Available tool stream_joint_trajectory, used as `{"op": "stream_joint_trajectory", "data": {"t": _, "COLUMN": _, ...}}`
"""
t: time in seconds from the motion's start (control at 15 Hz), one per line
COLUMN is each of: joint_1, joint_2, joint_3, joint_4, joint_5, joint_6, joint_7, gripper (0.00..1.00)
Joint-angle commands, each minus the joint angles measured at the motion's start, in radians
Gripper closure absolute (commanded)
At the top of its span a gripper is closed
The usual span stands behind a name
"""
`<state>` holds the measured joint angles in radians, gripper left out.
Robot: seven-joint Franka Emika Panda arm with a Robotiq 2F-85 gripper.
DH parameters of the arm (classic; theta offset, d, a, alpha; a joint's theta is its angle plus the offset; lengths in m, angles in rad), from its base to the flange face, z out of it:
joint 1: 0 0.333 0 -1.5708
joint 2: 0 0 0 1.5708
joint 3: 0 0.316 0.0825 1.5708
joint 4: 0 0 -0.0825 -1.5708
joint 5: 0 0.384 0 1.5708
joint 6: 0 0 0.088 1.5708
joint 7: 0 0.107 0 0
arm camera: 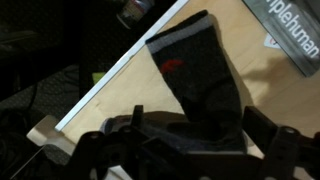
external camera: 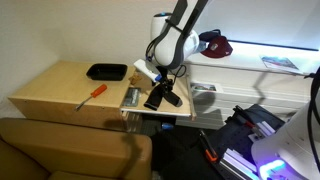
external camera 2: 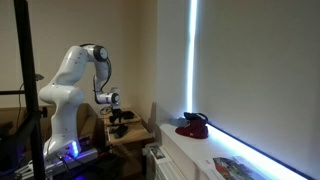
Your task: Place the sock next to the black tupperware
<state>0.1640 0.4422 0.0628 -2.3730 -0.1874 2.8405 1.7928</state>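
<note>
Fingers (arm camera: pixel 118 137) stand spread, straddling the near end of the sock (arm camera: pixel 195 75) without clenching it; the sock lies bent in a V, its two parts pointing different ways; the black tupperware (external camera: pixel 106 71) sits well apart, by the far corner

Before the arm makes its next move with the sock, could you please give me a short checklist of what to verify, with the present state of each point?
1. Sock sits inside the gripper: ok, the wrist view shows it between the two fingers.
2. Jaws closed on the sock: not ok, they appear to stand apart.
3. Sock lifted off the table: not ok, it lies on the wood near the edge.
4. Free spot beside the black tupperware: ok, bare wood shows around it.
5. Screwdriver clear of the path: cannot tell; it lies apart from the tupperware, on the side nearer the camera.
</note>
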Motion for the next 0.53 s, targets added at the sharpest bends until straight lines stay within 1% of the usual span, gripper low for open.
{"op": "stream_joint_trajectory", "data": {"t": 0.0, "joint_1": 0.185, "joint_2": 0.068, "joint_3": -0.198, "joint_4": 0.053, "joint_5": 0.005, "joint_6": 0.074, "joint_7": 0.149, "gripper": 0.00}}
{"op": "stream_joint_trajectory", "data": {"t": 0.13, "joint_1": 0.290, "joint_2": 0.133, "joint_3": -0.324, "joint_4": 0.094, "joint_5": -0.028, "joint_6": 0.061, "joint_7": 0.248, "gripper": 0.00}}
{"op": "stream_joint_trajectory", "data": {"t": 0.2, "joint_1": 0.315, "joint_2": 0.164, "joint_3": -0.353, "joint_4": 0.113, "joint_5": -0.019, "joint_6": 0.037, "joint_7": 0.281, "gripper": 0.00}}
{"op": "stream_joint_trajectory", "data": {"t": 0.27, "joint_1": 0.287, "joint_2": 0.195, "joint_3": -0.322, "joint_4": 0.133, "joint_5": 0.027, "joint_6": -0.005, "joint_7": 0.269, "gripper": 0.00}}
{"op": "stream_joint_trajectory", "data": {"t": 0.33, "joint_1": 0.286, "joint_2": 0.120, "joint_3": -0.321, "joint_4": 0.078, "joint_5": 0.012, "joint_6": 0.029, "joint_7": 0.232, "gripper": 0.00}}
{"op": "stream_joint_trajectory", "data": {"t": 0.47, "joint_1": 0.290, "joint_2": 0.151, "joint_3": -0.324, "joint_4": 0.091, "joint_5": 0.018, "joint_6": 0.029, "joint_7": 0.234, "gripper": 0.00}}
